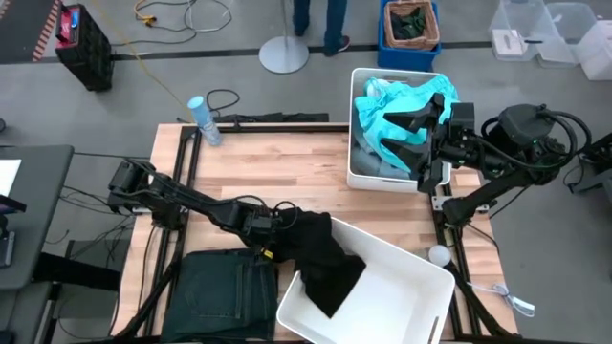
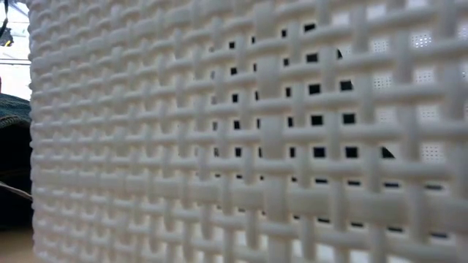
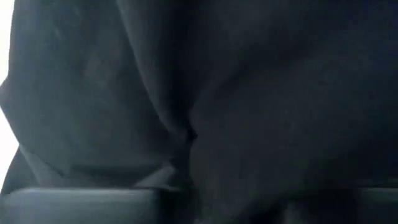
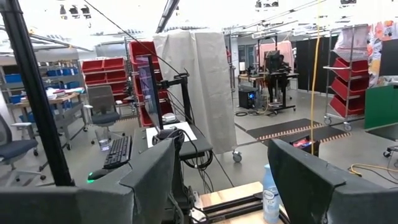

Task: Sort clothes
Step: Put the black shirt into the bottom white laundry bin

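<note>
My left gripper (image 1: 277,225) reaches from the table's left to the black top (image 1: 325,258) and is shut on it. The top lies over the rim of the near white bin (image 1: 411,306) and fills the left wrist view (image 3: 199,93). The dark jeans (image 1: 220,291) lie flat on the table at the near left, also showing in the low view (image 2: 11,146). The turquoise top (image 1: 387,119) lies on the pale blue denim piece (image 1: 368,158) in the far right bin (image 1: 359,177). My right gripper (image 1: 416,129) hovers over that bin, open and empty (image 4: 224,186). My left gripper holds the black top by its bunched end nearest the table's left (image 1: 298,227), coming mostly from above. Folds run together at one spot close to the camera (image 3: 189,134); the fingers themselves are hidden by cloth. The top's far part hangs slack over the bin's rim into the bin.
The near bin's woven wall (image 2: 256,146) fills the low view. A blue spray bottle (image 1: 204,119) stands at the table's far left edge, and a small white ball (image 1: 438,254) lies at the right edge. A person's legs (image 1: 320,24) show beyond the far edge.
</note>
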{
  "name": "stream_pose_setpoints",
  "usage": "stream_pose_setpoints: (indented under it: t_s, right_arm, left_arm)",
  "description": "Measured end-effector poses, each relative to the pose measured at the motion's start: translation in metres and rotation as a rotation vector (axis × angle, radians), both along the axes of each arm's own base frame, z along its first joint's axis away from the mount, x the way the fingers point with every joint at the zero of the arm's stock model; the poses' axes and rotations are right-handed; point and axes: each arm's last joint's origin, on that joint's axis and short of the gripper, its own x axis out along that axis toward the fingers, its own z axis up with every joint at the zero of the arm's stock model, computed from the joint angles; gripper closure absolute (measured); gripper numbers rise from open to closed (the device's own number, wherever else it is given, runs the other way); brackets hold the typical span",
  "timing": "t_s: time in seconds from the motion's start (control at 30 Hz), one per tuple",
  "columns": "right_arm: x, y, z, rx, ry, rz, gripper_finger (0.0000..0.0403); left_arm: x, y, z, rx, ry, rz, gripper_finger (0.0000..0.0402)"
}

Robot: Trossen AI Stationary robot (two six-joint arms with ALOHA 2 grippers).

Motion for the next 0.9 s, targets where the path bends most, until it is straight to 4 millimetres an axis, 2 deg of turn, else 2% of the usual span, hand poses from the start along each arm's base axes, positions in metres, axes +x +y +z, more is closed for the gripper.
stream_pose_setpoints:
  t_s: [0.1,0.2,0.27,0.37,0.53,0.73,0.9]
  right_arm:
    - [0.0,0.0,0.0,0.0,0.0,-0.002,0.0126]
    - [0.0,-0.001,0.0,0.0,0.0,-0.004,0.0126]
    - [0.0,-0.001,0.0,0.0,0.001,-0.009,0.0126]
    - [0.0,-0.001,0.0,-0.002,0.004,-0.009,0.0126]
    - [0.0,-0.002,0.0,-0.01,0.006,-0.011,0.0126]
    - [0.0,-0.001,0.0,-0.027,0.011,-0.013,0.0126]
    - [0.0,-0.001,0.0,-0.04,0.014,-0.014,0.0126]
  left_arm:
    - [0.004,-0.001,0.005,-0.011,-0.022,-0.013,0.0375]
    - [0.01,-0.006,0.021,0.012,-0.055,-0.04,0.0387]
    - [0.012,-0.009,0.04,0.059,-0.09,-0.047,0.0389]
    - [0.012,-0.011,0.078,0.13,-0.16,-0.045,0.0389]
    - [0.008,-0.006,0.158,0.19,-0.394,-0.016,0.0389]
    - [-0.001,-0.004,0.249,0.149,-0.813,-0.025,0.0389]
    - [-0.006,-0.008,0.305,-0.002,-1.22,-0.154,0.0389]
